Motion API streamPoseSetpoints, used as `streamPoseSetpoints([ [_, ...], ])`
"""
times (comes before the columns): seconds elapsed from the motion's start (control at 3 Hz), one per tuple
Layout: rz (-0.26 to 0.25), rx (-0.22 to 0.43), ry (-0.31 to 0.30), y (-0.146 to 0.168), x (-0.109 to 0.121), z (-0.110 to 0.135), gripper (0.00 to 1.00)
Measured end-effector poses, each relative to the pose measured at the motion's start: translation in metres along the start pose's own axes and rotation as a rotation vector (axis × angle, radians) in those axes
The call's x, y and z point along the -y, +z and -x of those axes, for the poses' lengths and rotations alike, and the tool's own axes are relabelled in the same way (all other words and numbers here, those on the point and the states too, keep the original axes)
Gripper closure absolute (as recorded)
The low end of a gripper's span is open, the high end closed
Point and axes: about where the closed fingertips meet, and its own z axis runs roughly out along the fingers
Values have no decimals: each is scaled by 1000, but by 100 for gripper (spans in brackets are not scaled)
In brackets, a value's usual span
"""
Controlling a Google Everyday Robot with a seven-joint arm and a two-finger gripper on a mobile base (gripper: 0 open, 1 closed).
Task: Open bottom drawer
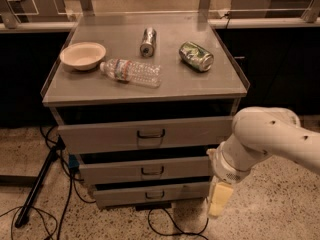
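The bottom drawer (150, 194) is the lowest, narrowest grey front of the cabinet, near the floor, with a small dark loop handle (154, 194). It looks closed. My gripper (219, 199) hangs from the white arm (265, 139) at the cabinet's right front corner, level with the bottom drawer's right end and well to the right of its handle. It touches no handle.
The middle drawer (145, 170) and top drawer (145, 134) sit above. On the cabinet top lie a beige bowl (83, 55), a plastic bottle (131, 72), a silver can (148, 41) and a green can (196, 56). Black cables (55, 199) and a stand leg lie on the floor at left.
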Motion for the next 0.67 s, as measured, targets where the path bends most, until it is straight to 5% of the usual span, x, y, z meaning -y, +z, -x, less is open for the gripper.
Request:
streamPoseSetpoints([
  [0.67, 39, 22, 3, 29, -13, -2, 0],
])
